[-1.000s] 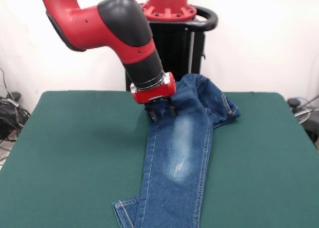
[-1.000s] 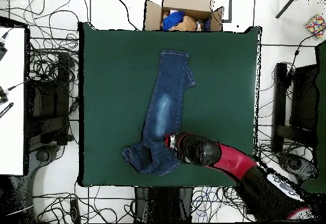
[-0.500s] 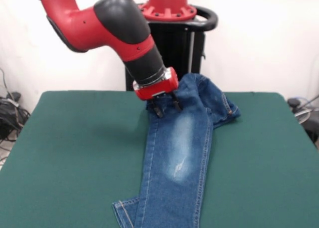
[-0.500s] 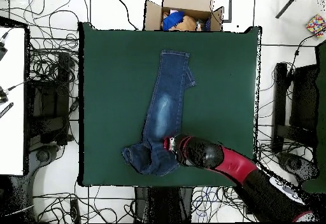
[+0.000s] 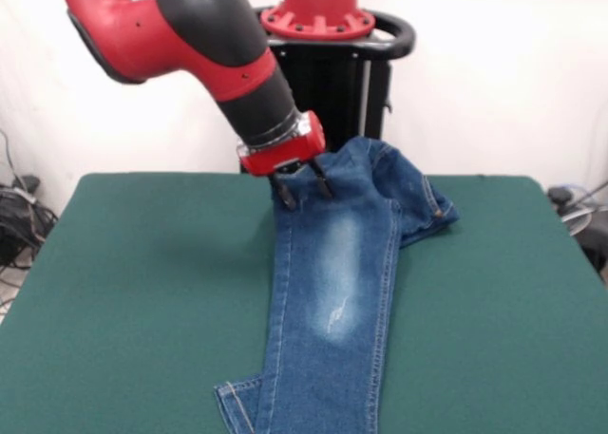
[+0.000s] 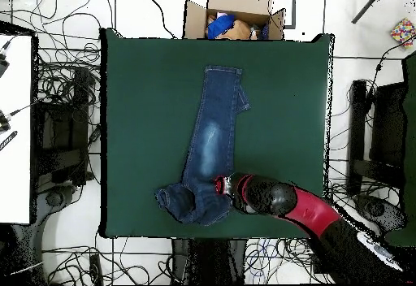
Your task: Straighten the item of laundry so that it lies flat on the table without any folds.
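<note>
A green table point(image 5: 133, 292) is filling the frame, jeans point(image 5: 332, 301) stretching up its middle toward a bunched waist at upper centre. The gripper point(image 5: 302, 189) is gripping the upper part of the jeans, pulling it up. Judged mid-straightening, it likely needs to spread the rumpled waist next. Only the overhead view is showing a cardboard box point(image 6: 237, 16) beyond the table.

Jeans point(image 6: 210, 149) laid lengthwise on green surface point(image 6: 138, 96), legs stacked (waist end bunched toward one long edge). Red-black arm point(image 6: 280, 201) over bunched end. Open cardboard box point(image 6: 236, 19) beyond opposite edge.
</note>
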